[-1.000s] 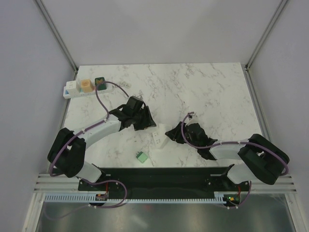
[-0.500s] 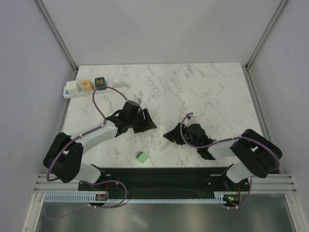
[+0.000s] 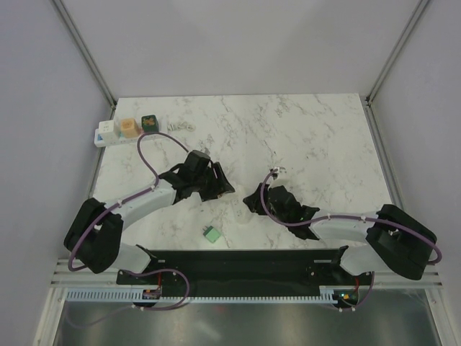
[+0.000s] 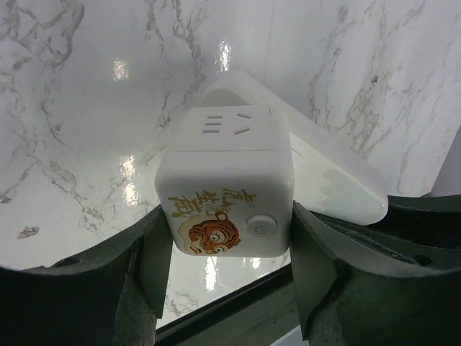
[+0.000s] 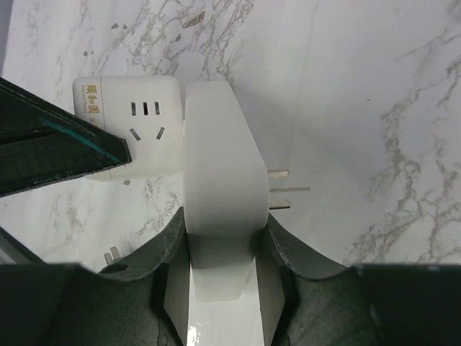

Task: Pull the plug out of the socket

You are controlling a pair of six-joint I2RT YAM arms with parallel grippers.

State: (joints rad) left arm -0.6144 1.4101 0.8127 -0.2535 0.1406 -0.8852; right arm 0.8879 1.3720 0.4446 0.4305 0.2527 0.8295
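Note:
My left gripper (image 3: 222,187) is shut on a white cube adapter (image 4: 227,180) with outlet slots and a tiger picture, its fingers pressed on two opposite sides (image 4: 230,241). My right gripper (image 3: 251,200) is shut on a flat white plug (image 5: 220,180) with bare metal prongs (image 5: 281,189) pointing away from the cube. The plug lies flush against the cube (image 5: 130,122); I cannot tell whether they are joined. Both are hidden between the grippers in the top view. The socket, a long white power strip (image 3: 137,137), lies at the back left, far from both grippers.
An orange block (image 3: 127,127) and a dark green block (image 3: 150,122) sit on the power strip. A small green block (image 3: 211,233) lies near the front edge, below the left gripper. Small grey bits (image 3: 181,125) lie near the strip. The left finger (image 5: 57,137) crosses the right wrist view.
The two grippers have stayed close together at the table's middle. The white piece that showed between them on the table is now hidden by the grippers.

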